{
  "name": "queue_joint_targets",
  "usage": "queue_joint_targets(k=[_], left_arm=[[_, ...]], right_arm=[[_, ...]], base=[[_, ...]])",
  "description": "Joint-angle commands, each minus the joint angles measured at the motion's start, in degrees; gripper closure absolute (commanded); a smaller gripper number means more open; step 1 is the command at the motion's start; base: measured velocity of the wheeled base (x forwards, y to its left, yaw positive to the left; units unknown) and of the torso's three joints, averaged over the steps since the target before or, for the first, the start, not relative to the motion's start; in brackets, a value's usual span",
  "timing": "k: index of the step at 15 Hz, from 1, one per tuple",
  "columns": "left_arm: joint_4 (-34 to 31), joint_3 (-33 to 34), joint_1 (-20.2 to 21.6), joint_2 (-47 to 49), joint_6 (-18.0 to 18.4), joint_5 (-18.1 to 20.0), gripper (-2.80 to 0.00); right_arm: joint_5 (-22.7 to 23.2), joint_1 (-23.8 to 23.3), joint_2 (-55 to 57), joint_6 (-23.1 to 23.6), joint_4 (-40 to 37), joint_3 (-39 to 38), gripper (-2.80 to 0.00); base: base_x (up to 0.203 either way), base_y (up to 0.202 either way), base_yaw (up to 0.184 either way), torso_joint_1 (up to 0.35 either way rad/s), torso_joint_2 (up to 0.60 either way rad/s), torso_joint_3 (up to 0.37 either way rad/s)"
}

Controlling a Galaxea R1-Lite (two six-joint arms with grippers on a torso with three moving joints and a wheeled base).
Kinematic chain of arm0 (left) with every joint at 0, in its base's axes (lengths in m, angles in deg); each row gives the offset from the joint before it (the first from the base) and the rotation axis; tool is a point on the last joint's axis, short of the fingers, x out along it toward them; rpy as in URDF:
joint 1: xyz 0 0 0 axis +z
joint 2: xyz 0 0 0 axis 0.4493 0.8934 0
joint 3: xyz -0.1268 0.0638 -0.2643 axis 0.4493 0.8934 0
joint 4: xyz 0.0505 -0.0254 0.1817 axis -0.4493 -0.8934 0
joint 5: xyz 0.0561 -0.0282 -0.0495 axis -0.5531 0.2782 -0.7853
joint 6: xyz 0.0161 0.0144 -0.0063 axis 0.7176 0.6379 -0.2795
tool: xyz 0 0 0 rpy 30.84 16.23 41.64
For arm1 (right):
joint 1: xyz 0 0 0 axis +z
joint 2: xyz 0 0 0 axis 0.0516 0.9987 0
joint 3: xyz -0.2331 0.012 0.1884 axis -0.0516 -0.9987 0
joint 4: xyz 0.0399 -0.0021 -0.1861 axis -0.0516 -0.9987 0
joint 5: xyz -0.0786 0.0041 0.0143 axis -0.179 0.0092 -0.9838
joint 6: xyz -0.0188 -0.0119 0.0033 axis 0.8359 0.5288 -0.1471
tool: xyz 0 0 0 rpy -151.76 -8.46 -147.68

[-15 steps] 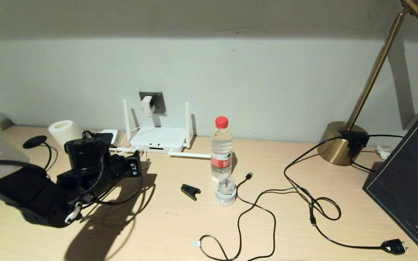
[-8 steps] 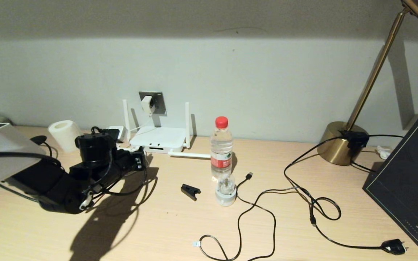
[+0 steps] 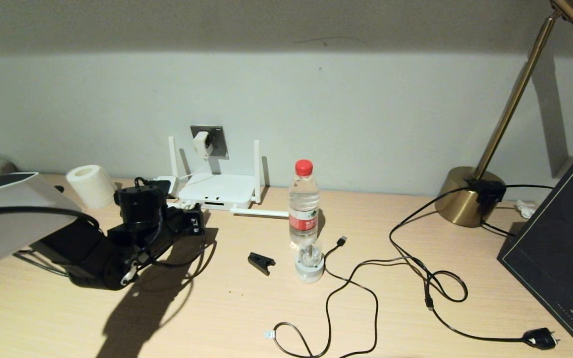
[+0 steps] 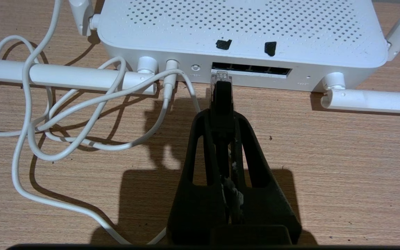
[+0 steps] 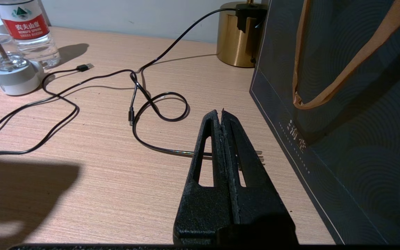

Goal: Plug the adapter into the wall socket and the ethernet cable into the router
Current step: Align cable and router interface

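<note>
While sitting low over the desk (image 3: 246, 318) at the left, just near of the router (image 3: 217, 191), the left gripper (image 4: 222, 114) clenching the ethernet cable (image 4: 222, 100) by its black boot, fingers (image 4: 247, 139) pinched tight on either side, the clear clip connector (image 4: 221, 76) poking out ahead and touching the lip of the leftmost dark port in the router's near edge, not seeming fully seated. Lying flat against the far wall, the router, two antennas (image 3: 172, 159) standing upright at its far corners and two more (image 4: 64, 74) folded down along the desk on either side of the ports. Running in loose loops over the wood left of the gripper, a thin white cord (image 4: 30, 114), one end going into a round jack beside the ports. Sitting already in the wall socket (image 3: 210, 141) just above and behind the router, the adapter (image 3: 200, 143), its cord trailing down. Hanging off at the near right, out of the head view, the right gripper (image 5: 222, 114), fingers pressed together on nothing, hovering over bare wood beside a dark paper bag (image 5: 342, 104). Standing right of the router, a water bottle (image 3: 303, 201) with a red cap, a small white-based device (image 3: 309, 261) just near of it, a black clip (image 3: 260, 262) to its left. Snaking across the right half, loose black cables (image 3: 416, 278), a brass lamp base (image 3: 465, 196) far right, a paper roll (image 3: 89, 185) far left
</note>
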Motion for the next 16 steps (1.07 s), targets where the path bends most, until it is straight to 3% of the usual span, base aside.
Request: queue_joint_targets(k=[1,16], left_arm=[[0.4,0.0,0.1,0.4,0.0,0.0,0.0],[0.4,-0.4,-0.1,0.3,0.0,0.0,0.0]], right_arm=[[0.0,0.0,0.1,0.0,0.0,-2.0,0.0],[0.1,0.0,0.1,0.0,0.0,-2.0,0.0]], base=[[0.0,0.0,0.0,0.0,0.0,0.0],[0.0,0.0,0.0,0.0,0.0,0.0]])
